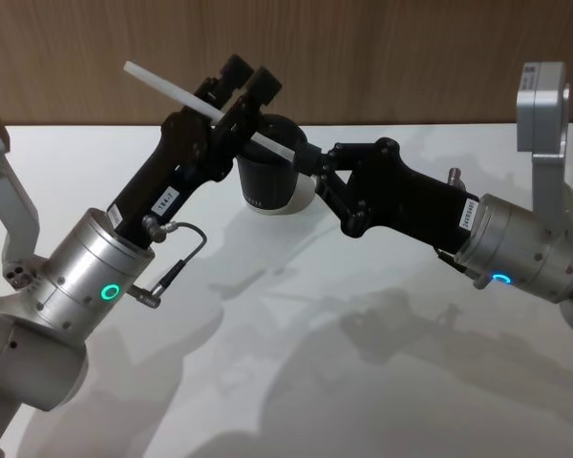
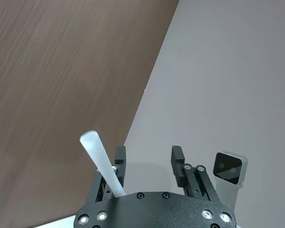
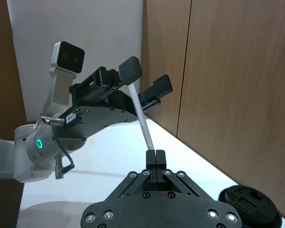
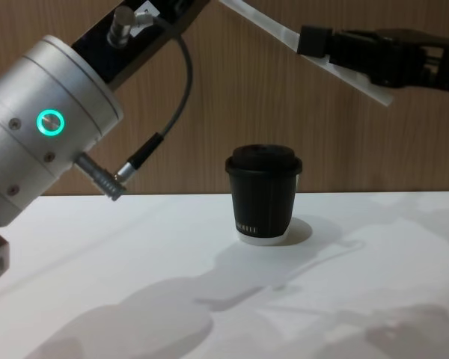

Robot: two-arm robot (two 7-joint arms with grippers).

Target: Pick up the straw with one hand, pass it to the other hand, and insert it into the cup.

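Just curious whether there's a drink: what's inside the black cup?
Cannot be seen: a black domed lid covers the cup. The white straw is not in it; the right tool holds it higher up, the open left tool beside it.

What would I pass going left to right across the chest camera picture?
From the left: left arm's silver wrist → cable plug → cup → right gripper, shut on the straw.
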